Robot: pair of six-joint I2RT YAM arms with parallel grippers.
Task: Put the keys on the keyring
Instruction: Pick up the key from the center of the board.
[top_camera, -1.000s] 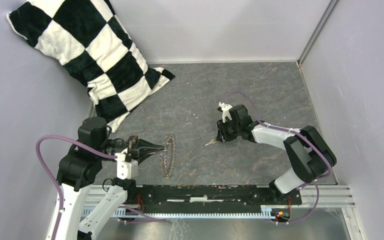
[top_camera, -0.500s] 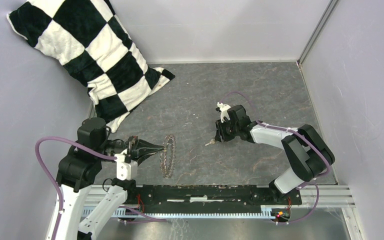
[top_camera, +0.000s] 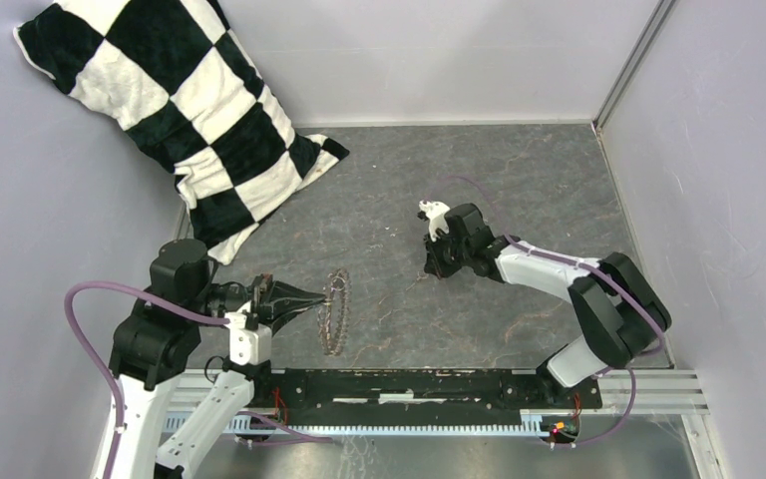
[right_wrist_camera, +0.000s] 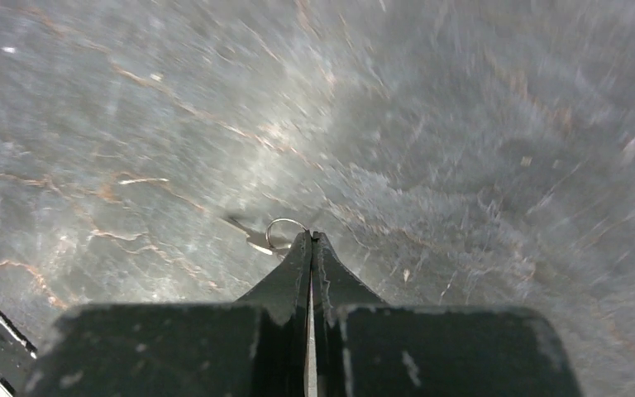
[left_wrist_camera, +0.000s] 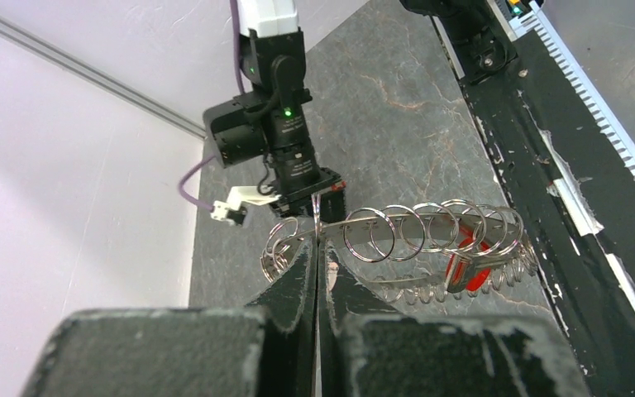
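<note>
The keyring (top_camera: 335, 309), a chain of small silver rings, is held up high above the grey table. My left gripper (top_camera: 321, 297) is shut on its near end. In the left wrist view the rings (left_wrist_camera: 430, 236) fan to the right of my left gripper (left_wrist_camera: 318, 241), with a red tag (left_wrist_camera: 467, 258) among them. My right gripper (top_camera: 433, 267) is farther right, low over the table and shut. In the blurred right wrist view a small wire ring (right_wrist_camera: 285, 229) sits pinched at my right gripper (right_wrist_camera: 311, 236), and the tiny silver key (right_wrist_camera: 246, 235) hangs off it to the left.
A black-and-white checkered pillow (top_camera: 180, 110) leans in the far left corner. Grey walls close the table (top_camera: 519, 170) on three sides. A black rail (top_camera: 409, 384) runs along the near edge between the arm bases.
My right gripper has shut on the key's ring and shifted up and left; the key has left its spot on the table. The left gripper still holds the keyring.
</note>
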